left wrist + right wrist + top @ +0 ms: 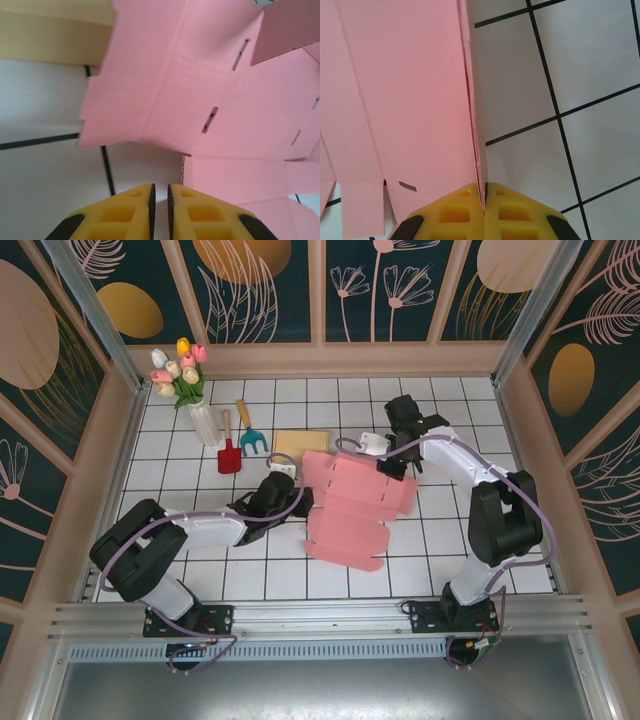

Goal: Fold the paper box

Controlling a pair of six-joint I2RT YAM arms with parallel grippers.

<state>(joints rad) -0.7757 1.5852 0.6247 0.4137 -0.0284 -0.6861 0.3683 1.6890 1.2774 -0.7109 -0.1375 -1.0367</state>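
Pink paper box (pixel 350 505) lay mostly flat on the desk (pixel 450 560), centre; my right gripper (pixel 484 192) pinched one raised panel's edge; my left gripper (pixel 160 195) was nearly closed, empty, just beside its left flap; judged card light, thin, crease-prone; best held near scored folds.

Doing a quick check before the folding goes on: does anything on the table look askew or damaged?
Nothing looks damaged or spilled. The flat pink paper box sits skewed to the tile grid, with one panel lifted where the right gripper pinches its edge, and its far corner overlaps the tan cardboard box.
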